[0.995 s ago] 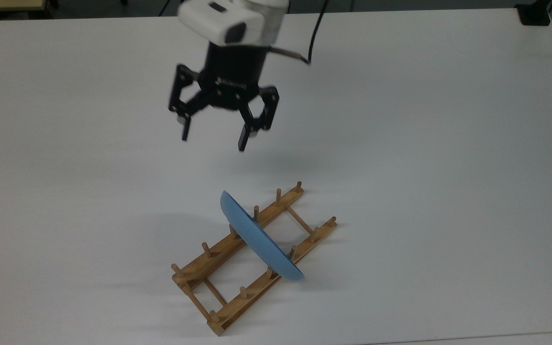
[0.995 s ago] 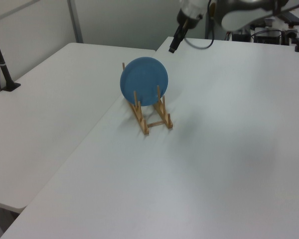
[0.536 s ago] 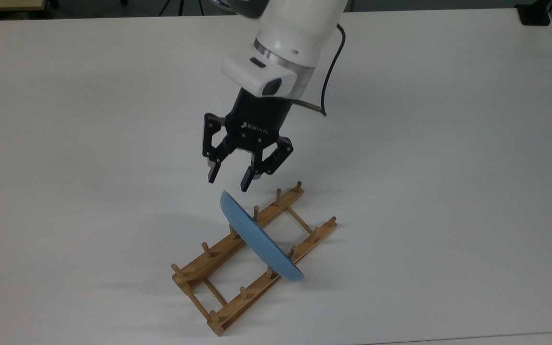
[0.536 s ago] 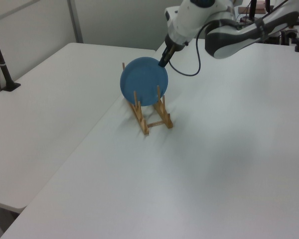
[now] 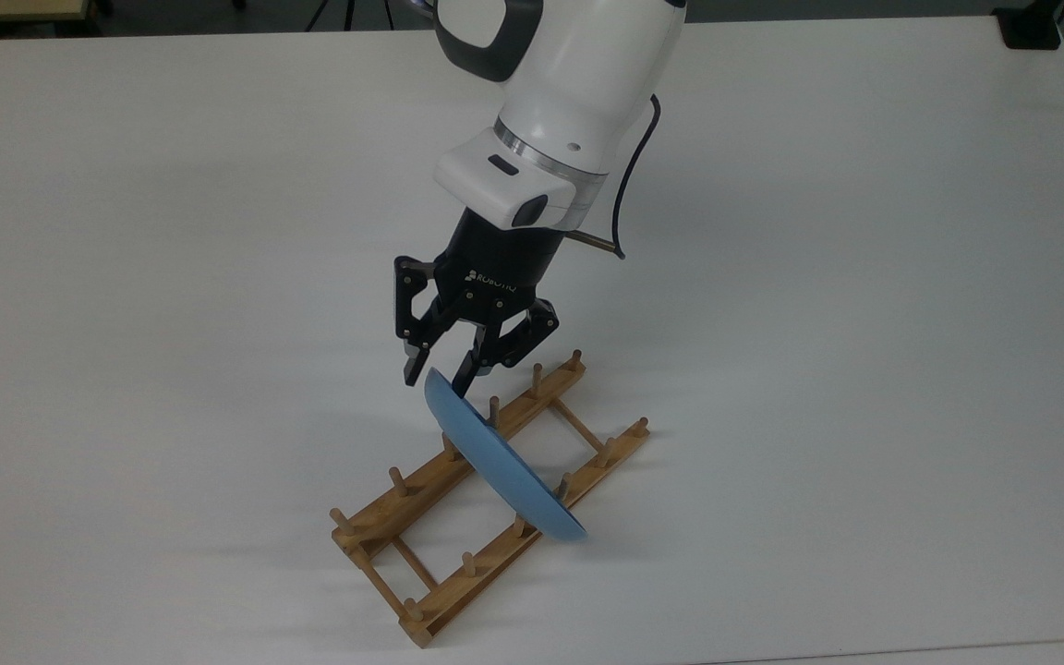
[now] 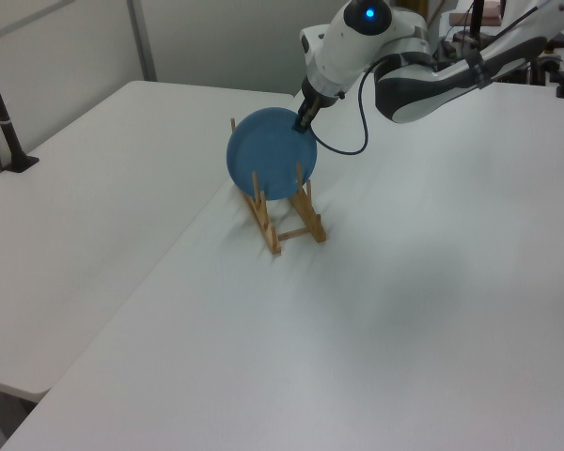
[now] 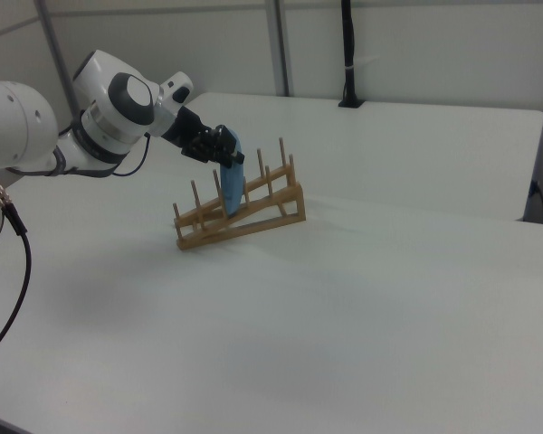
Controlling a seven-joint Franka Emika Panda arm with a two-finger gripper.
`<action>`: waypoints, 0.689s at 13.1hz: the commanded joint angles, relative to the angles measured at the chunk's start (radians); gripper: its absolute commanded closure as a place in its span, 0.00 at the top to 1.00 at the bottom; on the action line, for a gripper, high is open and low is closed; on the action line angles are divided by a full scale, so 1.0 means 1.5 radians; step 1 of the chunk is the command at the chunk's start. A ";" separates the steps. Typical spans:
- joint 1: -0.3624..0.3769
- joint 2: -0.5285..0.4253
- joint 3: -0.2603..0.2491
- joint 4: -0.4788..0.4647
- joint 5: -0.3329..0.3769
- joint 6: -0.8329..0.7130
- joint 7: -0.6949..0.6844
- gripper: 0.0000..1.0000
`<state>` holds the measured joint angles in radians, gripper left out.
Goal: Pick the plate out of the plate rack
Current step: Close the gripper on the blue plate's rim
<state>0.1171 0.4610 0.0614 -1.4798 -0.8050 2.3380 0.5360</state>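
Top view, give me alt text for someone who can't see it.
A robot arm's open black claw straddles the top edge of a blue plate standing upright in a wooden plate rack on a white table.

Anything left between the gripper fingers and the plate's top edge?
Nothing: in the top view the open gripper has its fingertips on either side of the plate rim, with no object between; the plate stands in the plate rack.
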 commanded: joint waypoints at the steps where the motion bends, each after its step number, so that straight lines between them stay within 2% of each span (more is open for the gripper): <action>1: 0.004 0.007 -0.004 0.018 -0.013 0.008 0.022 0.21; 3: 0.004 0.007 -0.004 0.021 -0.013 0.008 0.027 0.15; 5: 0.004 0.005 -0.004 0.021 -0.013 0.007 0.026 0.14; 6: 0.005 0.004 -0.004 0.021 -0.015 0.007 0.025 0.08; 9: 0.004 -0.005 -0.005 0.021 -0.015 0.007 0.021 0.00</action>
<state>0.1173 0.4646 0.0612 -1.4539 -0.8068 2.3380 0.5531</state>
